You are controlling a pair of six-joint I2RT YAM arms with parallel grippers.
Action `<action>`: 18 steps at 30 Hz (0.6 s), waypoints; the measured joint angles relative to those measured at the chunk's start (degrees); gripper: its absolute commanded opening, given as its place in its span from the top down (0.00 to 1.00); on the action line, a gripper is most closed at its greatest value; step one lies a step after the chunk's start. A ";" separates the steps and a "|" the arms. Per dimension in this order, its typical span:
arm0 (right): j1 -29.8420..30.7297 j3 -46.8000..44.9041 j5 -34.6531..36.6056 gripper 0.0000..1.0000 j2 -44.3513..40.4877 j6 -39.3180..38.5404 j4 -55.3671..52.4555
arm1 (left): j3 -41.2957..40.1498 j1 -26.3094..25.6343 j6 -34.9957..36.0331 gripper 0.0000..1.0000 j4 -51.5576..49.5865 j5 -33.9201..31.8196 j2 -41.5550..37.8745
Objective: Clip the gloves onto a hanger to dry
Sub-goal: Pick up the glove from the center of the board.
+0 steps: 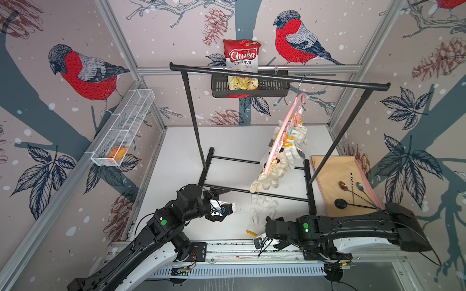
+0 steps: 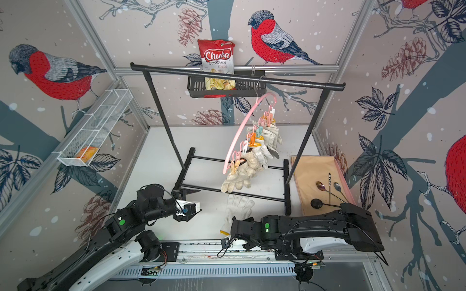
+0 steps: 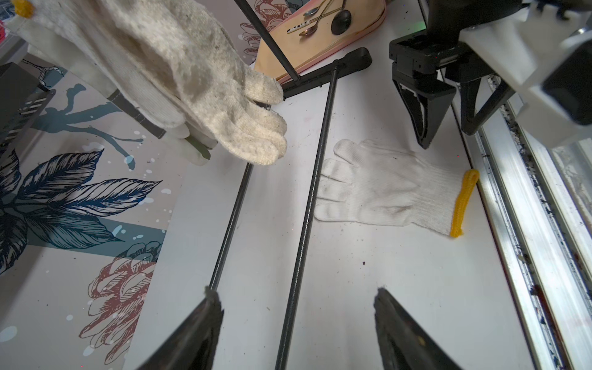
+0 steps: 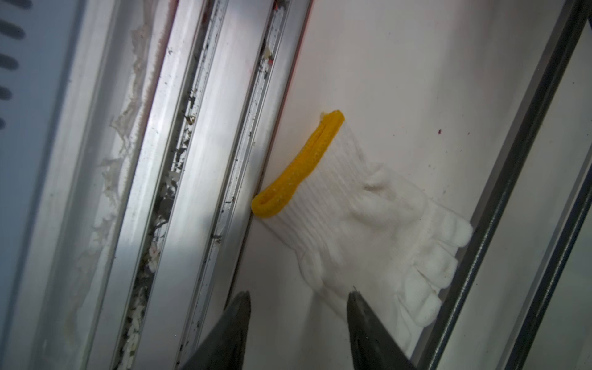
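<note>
Your right claw [image 4: 298, 296] hangs apart just above the loose glove [image 4: 368, 224] lying at the table [image 4: 384, 64]'s near edge. Your left claw [image 3: 294, 298], further left, is apart too, gripping nothing.

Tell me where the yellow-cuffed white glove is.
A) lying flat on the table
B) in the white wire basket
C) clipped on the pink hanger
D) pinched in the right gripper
A: the glove lies flat on the white table, and the right gripper hovers open near it, gripping nothing.
</note>
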 measured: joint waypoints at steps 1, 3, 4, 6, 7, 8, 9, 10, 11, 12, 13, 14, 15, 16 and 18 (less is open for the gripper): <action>-0.22 -0.13 -0.02 0.48 0.70 0.00 0.74 | -0.13 0.00 -0.46 0.25 0.04 -0.02 0.13; -0.48 -0.15 -0.09 0.48 2.47 -0.17 2.32 | -0.20 0.00 -1.05 0.25 0.44 -0.15 0.37; -0.61 -0.17 -0.15 0.48 3.52 -0.24 3.04 | -0.20 0.00 -1.31 0.25 0.85 -0.24 0.48; -1.22 -0.42 -0.46 0.49 5.05 -0.57 4.55 | -0.17 0.00 -1.51 0.25 1.51 -0.39 0.59; -1.70 -0.61 -0.50 0.49 5.46 -1.09 5.27 | -0.17 0.00 -1.86 0.25 1.53 -0.48 0.59; -2.03 -0.76 -0.52 0.49 5.84 -1.33 5.77 | -0.17 0.00 -1.92 0.25 1.53 -0.50 0.61; -2.38 -0.92 -0.66 0.49 6.62 -1.33 6.86 | -0.17 0.00 -2.34 0.25 1.53 -0.52 0.61; -2.73 -1.14 -0.90 0.49 7.41 -1.38 7.82 | -0.17 0.00 -2.47 0.25 1.53 -0.57 0.61; -2.86 -1.29 -1.14 0.50 7.85 -1.55 8.31 | -0.17 0.00 -2.58 0.25 1.53 -0.59 0.63; -3.15 -1.36 -1.31 0.50 8.28 -1.55 8.76 | -0.17 0.00 -2.80 0.25 1.53 -0.61 0.63; -3.41 -1.42 -1.57 0.51 8.79 -1.57 9.60 | -0.20 0.00 -2.93 0.25 1.53 -0.66 0.63; -3.65 -1.44 -1.88 0.51 9.11 -1.57 10.51 | -0.20 0.00 -2.97 0.25 1.55 -0.81 0.63; -3.96 -1.44 -1.97 0.52 9.51 -1.57 11.45 | -0.20 0.00 -3.30 0.25 1.55 -0.83 0.63; -4.24 -1.44 -2.16 0.53 9.94 -1.57 12.44 | -0.20 0.00 -3.37 0.25 1.55 -1.01 0.63; -4.79 -1.46 -2.60 0.55 10.69 -1.57 14.21 | -0.24 0.00 -3.63 0.25 1.64 -1.64 0.63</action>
